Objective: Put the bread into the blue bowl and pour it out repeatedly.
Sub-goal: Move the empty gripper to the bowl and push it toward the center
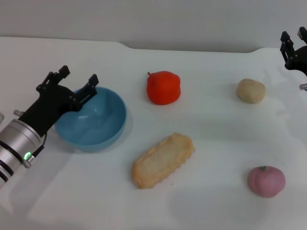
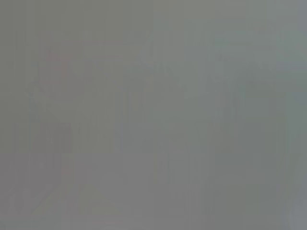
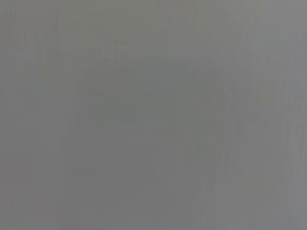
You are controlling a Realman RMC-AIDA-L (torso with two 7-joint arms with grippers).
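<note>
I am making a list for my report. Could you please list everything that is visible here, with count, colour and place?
bread: 1, tan, lying on the table near the middle front, outside the bowl
blue bowl: 1, light blue, upright on the left side, nothing inside
red pepper-like item: 1, red-orange, behind the bread
round lump: 1, beige, far right
pink round item: 1, pink, front right
table: 1, white, under everything
left tool: 1, black, open, at the bowl's left rim
right tool: 1, black, far right edge, away from the items, open or shut not clear
Both wrist views show nothing recognisable.
</note>
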